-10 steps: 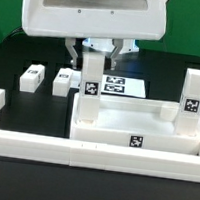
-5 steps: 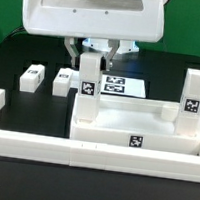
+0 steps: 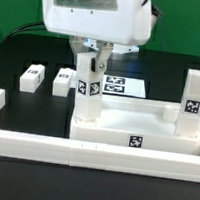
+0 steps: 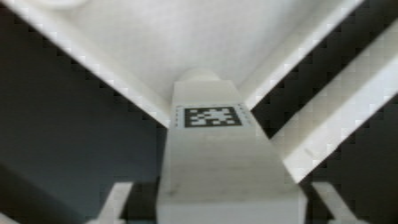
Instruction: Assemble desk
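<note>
One desk slab [image 3: 126,121] lies flat on the counter [image 3: 12,58], behind the front border rail [image 3: 42,147].

Held leg [image 3: 88,87] stands at the slab's corner on the exterior view's left, long axis vertical. The jaws are clamped on its top end, one finger on each side. So the leg hangs straight below the jaws and in line with them. The wrist view looks down its length [image 4: 214,150] to the corner beyond.

Judgement: the next move is a further turn about that axis to screw the leg into the corner, so any tilt would jam it. Can't tell whether the bottom end is seated yet or only touching.

Fitted leg [image 3: 192,93] stands upright at the slab's far end, on the exterior view's right.

One spare leg [image 3: 31,75] and a second spare leg [image 3: 62,81] lie on the counter, well apart from the jaws.
</note>
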